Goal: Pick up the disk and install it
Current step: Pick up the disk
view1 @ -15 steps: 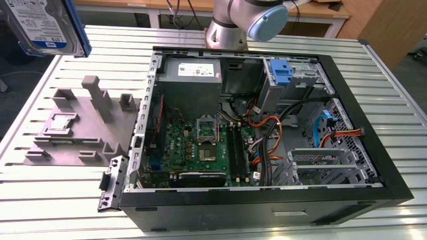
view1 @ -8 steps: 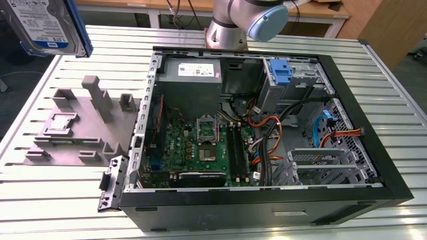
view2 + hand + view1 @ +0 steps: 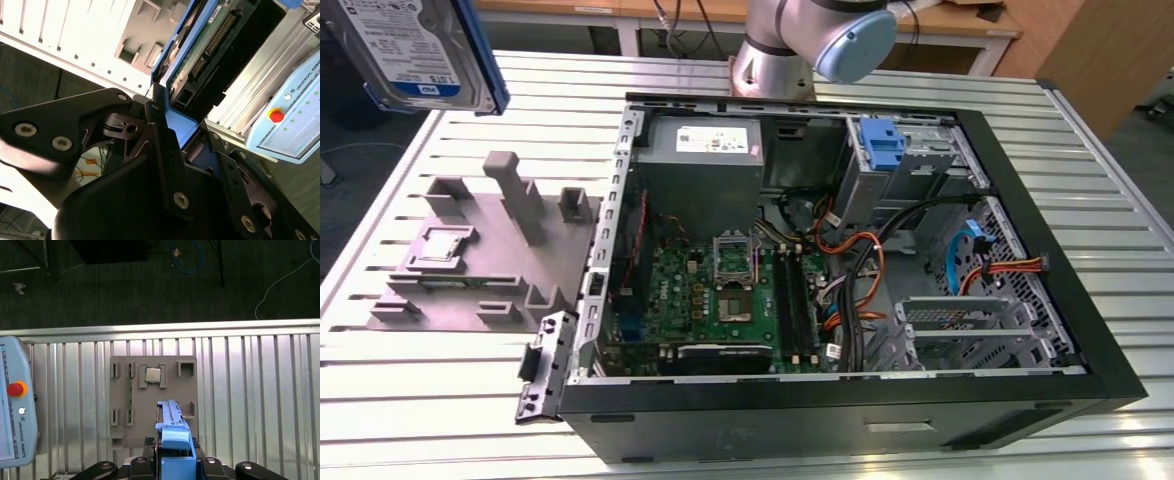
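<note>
I have the disk [image 3: 416, 52] up in the air, so the pick-up part looks done to me. It is off the bench [image 3: 440, 420] and high at the exterior view's left, well apart from the open computer case [image 3: 854, 410]. The install part is left to do, because the disk is not inside the case yet.

The gripper [image 3: 185, 135] is closed on the disk. In the second wrist view its black fingers [image 3: 159, 131] press on the blue rail at one end of the disk, one on each side, with no gap that I can see. The hold looks firm to me, but that is only my guess.

The arm's base [image 3: 787, 45] stands at the far side of the bench, behind the case. The wrist is up high and points down. In the first wrist view I look straight down at the grey holder [image 3: 154, 390], and the disk hangs on its edge right over it. The holder sits on the bench at the exterior view's left of the case, and a small square chip [image 3: 152, 375] rests in one of its slots.

A control pad [image 3: 15, 415] with a red button shows at the edge of the wrist views. Inside the case, at the far right, I see a bare blue bracket [image 3: 881, 148] with no disk in it.
</note>
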Tool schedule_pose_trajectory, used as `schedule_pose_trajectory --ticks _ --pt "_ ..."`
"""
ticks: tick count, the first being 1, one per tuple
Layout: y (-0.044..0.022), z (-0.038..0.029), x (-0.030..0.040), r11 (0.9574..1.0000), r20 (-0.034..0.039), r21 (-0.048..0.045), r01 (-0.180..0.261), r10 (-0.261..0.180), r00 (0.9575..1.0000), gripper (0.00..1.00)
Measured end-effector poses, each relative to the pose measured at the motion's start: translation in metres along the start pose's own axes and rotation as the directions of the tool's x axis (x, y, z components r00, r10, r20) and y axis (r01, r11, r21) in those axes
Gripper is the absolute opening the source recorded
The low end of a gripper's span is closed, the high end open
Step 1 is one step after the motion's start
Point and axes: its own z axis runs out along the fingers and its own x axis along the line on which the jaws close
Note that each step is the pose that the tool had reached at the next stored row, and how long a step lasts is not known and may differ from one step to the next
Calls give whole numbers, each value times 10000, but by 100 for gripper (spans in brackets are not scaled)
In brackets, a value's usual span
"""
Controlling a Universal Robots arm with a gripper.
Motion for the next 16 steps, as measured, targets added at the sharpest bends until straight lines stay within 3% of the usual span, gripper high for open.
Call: schedule_pose_trajectory --ticks 16 --pt "-76 -2 -4 10000 0 0 -1 1 10000 36"
